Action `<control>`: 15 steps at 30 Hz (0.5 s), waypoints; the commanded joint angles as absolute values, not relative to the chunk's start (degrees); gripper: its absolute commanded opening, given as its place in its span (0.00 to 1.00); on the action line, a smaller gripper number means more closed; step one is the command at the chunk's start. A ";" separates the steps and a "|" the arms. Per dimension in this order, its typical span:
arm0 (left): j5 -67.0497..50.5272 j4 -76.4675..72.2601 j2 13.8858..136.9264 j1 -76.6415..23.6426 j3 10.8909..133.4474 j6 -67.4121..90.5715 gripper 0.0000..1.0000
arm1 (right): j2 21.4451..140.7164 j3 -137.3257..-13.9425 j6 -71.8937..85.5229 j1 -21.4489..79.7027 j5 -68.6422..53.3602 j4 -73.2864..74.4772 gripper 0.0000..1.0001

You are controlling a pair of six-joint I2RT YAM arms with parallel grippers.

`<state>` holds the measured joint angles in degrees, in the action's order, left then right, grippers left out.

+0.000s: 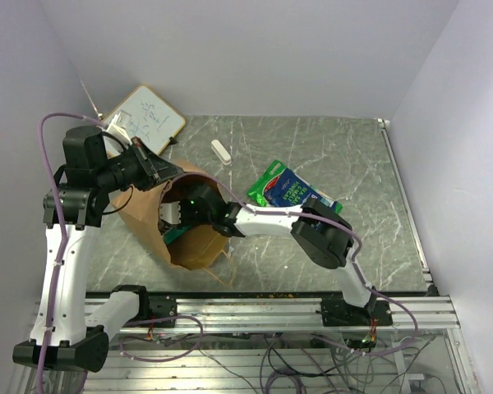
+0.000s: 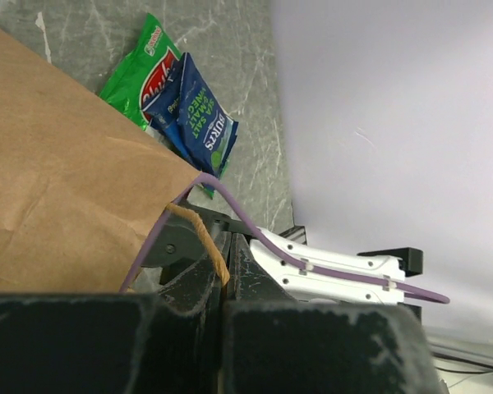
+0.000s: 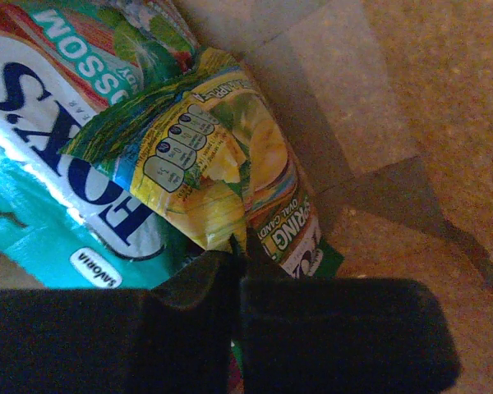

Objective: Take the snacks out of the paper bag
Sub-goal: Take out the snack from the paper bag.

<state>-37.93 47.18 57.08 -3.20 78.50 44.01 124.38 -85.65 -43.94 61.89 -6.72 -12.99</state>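
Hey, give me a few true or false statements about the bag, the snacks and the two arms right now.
1. The right jaws are shut on a multicoloured packet inside the paper bag. True.
2. The left jaws hang open, clear of the bag. False: they are shut on its handle.
3. A green packet and a blue packet lie on the table outside the bag. True.
4. The white block is in the bag. False: it lies on the table beyond it.
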 commanded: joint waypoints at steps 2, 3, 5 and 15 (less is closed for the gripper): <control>-34.36 47.76 55.63 -3.11 80.51 44.40 0.07 | 117.56 -83.92 -39.88 62.15 -7.58 -12.79 0.00; -33.97 47.65 55.37 -3.10 80.58 44.53 0.07 | 116.83 -84.05 -39.69 62.14 -7.56 -12.07 0.00; -33.48 47.89 54.97 -3.08 80.52 44.45 0.07 | 115.36 -83.77 -38.46 62.18 -7.46 -11.29 0.00; -31.93 48.56 55.81 -3.08 81.60 43.98 0.07 | 107.00 -78.54 -28.58 62.72 -7.35 -10.88 0.00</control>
